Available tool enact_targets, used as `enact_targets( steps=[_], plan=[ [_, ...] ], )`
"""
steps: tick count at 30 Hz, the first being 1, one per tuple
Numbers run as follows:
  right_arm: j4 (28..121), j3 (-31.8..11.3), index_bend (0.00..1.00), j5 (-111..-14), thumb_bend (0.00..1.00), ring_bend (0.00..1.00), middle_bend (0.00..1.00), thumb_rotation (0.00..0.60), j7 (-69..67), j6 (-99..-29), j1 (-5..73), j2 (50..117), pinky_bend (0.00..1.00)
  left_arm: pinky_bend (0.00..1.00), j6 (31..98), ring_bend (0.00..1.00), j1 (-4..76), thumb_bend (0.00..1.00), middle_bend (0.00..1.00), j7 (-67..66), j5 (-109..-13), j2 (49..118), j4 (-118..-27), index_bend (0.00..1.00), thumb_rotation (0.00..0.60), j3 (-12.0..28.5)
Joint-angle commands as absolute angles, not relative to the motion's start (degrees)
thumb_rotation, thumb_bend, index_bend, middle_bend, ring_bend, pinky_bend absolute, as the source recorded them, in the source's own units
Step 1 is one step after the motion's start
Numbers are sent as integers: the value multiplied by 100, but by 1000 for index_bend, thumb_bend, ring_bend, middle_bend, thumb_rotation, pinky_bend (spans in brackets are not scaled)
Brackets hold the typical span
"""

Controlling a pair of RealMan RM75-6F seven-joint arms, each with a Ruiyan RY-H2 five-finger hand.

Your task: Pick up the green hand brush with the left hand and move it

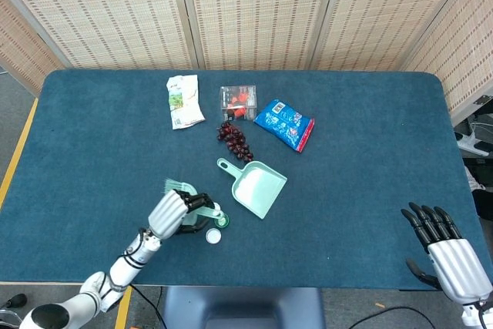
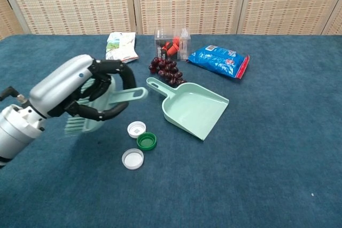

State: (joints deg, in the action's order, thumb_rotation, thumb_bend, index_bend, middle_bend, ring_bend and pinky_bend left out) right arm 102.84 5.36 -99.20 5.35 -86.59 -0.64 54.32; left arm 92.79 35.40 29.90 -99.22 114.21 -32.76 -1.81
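The green hand brush (image 2: 130, 95) is held off the table in my left hand (image 2: 75, 93), whose fingers wrap its handle. Its handle end points right toward the dustpan, and its bristles (image 2: 79, 125) hang blurred at the lower left of the hand. In the head view the left hand (image 1: 169, 213) is near the table's front, left of centre, with the brush (image 1: 179, 187) sticking out behind it. My right hand (image 1: 451, 256) hovers at the front right corner, fingers spread, holding nothing.
A mint dustpan (image 2: 193, 109) lies right of the brush. A small white cap (image 2: 137, 128), a green cap (image 2: 146, 141) and a larger white cap (image 2: 132, 158) lie below the hand. Grapes (image 2: 166, 69), a clear box (image 2: 172, 42), a blue bag (image 2: 219, 60) and a white packet (image 2: 121, 47) lie further back.
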Motion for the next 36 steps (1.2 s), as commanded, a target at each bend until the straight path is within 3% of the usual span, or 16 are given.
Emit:
enact_targets(
  steps=[1,4,6,9,13,14,25,27,29,30,31,32,34,36],
  plan=[
    [10286,537,0,-9903,215,0,0,600,536,-8626,-55,5430,0,887,8747,822,3261,653,911,2621,-9773,11069,-3118,785,600,-365],
    [10305,547,0,-9901,215,0,0,600,552,-8576,-40,5434,0,887,8357,821,3125,612,846,2542,-9786,11038,-2883,717,600,-571],
    [10318,566,0,-9944,215,0,0,600,578,-8573,-42,5438,0,886,7947,816,3093,547,698,2414,-9793,11034,-2773,572,600,-706],
    [10326,604,0,-10018,214,0,0,600,599,-8577,-53,5436,0,896,7479,804,3115,442,315,2143,-9729,11024,-2746,233,600,-745],
    [10330,622,0,-10053,214,0,0,600,595,-8589,-61,5427,0,905,7277,763,3138,354,28,2006,-9662,10964,-2875,17,600,-714],
    [10330,626,0,-10063,215,0,0,600,593,-8598,-66,5425,0,908,7272,743,3143,329,0,2026,-9630,10921,-3006,0,600,-680],
    [10346,625,0,-10052,215,0,0,600,687,-8591,-83,5443,0,886,8023,667,3113,301,0,1977,-9589,9544,-5457,0,600,-355],
    [10355,631,0,-10065,215,0,0,600,712,-8593,-89,5447,0,854,8169,612,3084,297,0,1891,-9611,9233,-5938,0,600,-308],
    [10359,634,0,-10069,215,0,0,600,734,-8595,-96,5451,0,724,8261,403,2998,296,0,1804,-9612,8842,-6478,0,600,-333],
    [10360,635,0,-10070,215,0,0,600,737,-8592,-96,5452,0,601,8333,241,2919,297,0,1743,-9613,8644,-6708,0,600,-371],
    [10361,633,0,-10070,215,0,0,600,737,-8590,-94,5454,0,504,8462,147,2811,299,0,1642,-9626,8455,-6909,0,600,-411],
    [10356,629,0,-10062,215,0,0,600,744,-8578,-89,5458,0,343,8624,30,2629,313,0,1493,-9651,8203,-7112,0,600,-520],
    [10352,627,0,-10050,215,0,0,600,748,-8551,-79,5465,0,199,8972,0,2292,337,0,1297,-9684,7898,-7269,0,600,-679],
    [10348,623,0,-10034,215,0,0,600,775,-8519,-68,5479,0,148,9506,0,1801,348,0,1107,-9645,7761,-7109,0,600,-791]
  ],
)
